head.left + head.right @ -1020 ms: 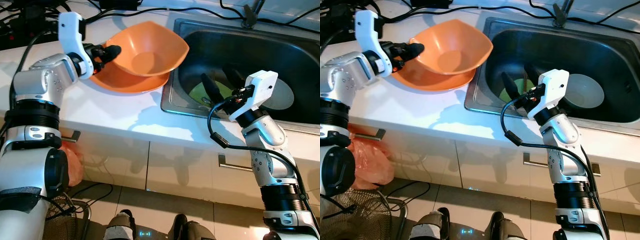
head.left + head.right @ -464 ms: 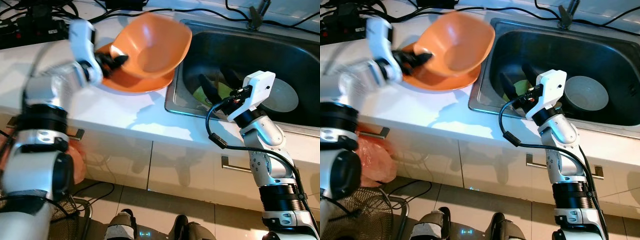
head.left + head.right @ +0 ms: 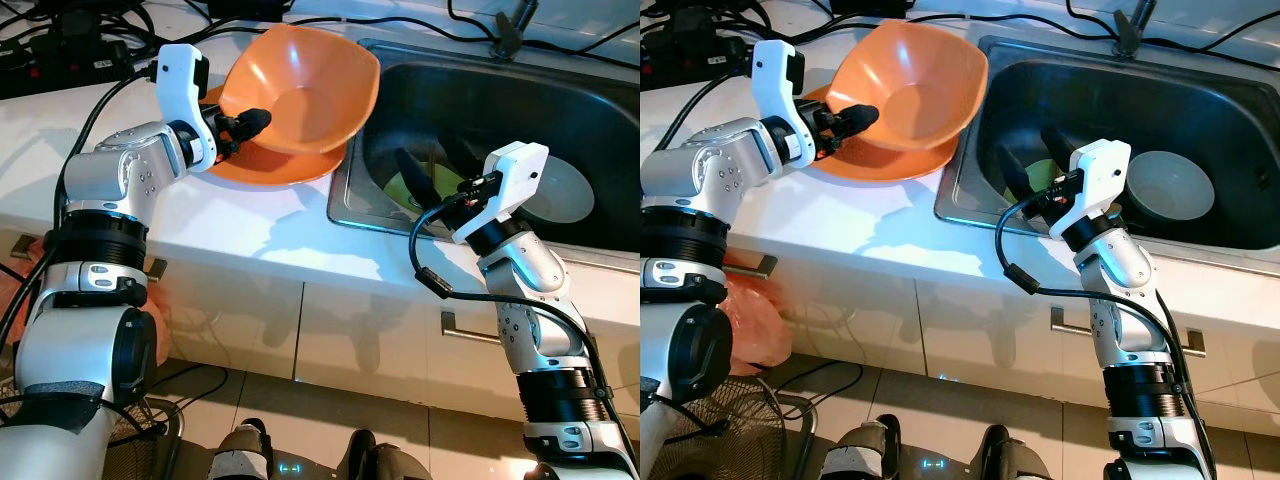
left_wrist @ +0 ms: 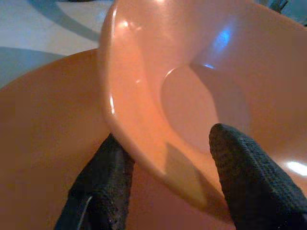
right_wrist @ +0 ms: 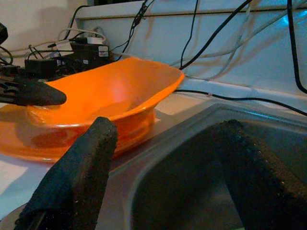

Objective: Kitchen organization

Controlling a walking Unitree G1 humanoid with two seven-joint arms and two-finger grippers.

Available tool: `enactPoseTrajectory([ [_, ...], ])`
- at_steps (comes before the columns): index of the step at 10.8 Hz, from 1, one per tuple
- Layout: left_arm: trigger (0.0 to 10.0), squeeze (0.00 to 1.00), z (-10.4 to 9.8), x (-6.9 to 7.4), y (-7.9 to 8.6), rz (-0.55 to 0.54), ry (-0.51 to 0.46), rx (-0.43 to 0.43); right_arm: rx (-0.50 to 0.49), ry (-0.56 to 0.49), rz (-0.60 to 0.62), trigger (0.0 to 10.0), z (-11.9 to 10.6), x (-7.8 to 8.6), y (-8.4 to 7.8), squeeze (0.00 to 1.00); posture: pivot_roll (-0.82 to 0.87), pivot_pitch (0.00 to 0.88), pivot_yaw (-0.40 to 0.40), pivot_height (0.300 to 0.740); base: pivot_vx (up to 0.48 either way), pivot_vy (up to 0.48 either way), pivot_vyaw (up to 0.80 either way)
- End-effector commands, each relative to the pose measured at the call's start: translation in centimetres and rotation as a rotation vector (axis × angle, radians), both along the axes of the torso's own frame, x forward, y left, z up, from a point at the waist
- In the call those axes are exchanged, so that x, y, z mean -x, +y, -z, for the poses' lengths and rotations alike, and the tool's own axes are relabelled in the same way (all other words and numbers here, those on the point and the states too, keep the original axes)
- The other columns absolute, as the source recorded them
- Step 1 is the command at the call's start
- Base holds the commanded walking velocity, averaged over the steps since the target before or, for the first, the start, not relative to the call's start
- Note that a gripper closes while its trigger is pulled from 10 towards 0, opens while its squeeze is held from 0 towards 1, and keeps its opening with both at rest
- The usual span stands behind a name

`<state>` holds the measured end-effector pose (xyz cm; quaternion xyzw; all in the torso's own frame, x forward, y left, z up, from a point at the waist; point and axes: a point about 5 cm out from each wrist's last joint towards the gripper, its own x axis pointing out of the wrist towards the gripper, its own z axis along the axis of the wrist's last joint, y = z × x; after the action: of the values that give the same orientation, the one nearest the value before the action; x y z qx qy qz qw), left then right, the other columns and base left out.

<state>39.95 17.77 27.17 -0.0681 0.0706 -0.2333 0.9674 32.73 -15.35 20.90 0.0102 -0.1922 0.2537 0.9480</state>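
- left gripper (image 3: pixel 250 122) jaws open around near rim of orange bowl (image 3: pixel 310 85), one finger inside, one outside
- bowl tilted, resting in orange plate (image 3: pixel 262 168) on white counter (image 3: pixel 240 225), just beside sink (image 3: pixel 345 185)
- right gripper (image 3: pixel 1035 160) over sink, jaws wide apart, holding nothing
- green dish (image 3: pixel 405 185) and grey bowl (image 3: pixel 1165 185) in sink

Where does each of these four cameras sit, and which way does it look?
Left eye, right eye: on the head, looking down at the counter, both arms showing.
Left wrist: along the left end effector, open around the orange bowl's rim.
Right wrist: along the open right end effector, over the sink.
All views share the orange bowl.
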Motion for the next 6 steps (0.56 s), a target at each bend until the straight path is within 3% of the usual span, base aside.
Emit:
enactPoseTrajectory([
  [1,0.0,0.0,0.33,0.12,-0.03,0.002,0.001,-0.001,0.018,-0.01,0.007,10.0,-0.14,-0.04,-0.22,0.0,0.21,0.185,-0.051,0.74,0.0,0.0,0.0],
  [6,0.0,0.0,-0.12,0.0,0.79,-0.039,-0.022,0.012,0.019,-0.01,0.007,10.0,-0.14,-0.1,-0.29,0.0,0.21,0.188,-0.055,0.74,0.0,0.0,0.0],
])
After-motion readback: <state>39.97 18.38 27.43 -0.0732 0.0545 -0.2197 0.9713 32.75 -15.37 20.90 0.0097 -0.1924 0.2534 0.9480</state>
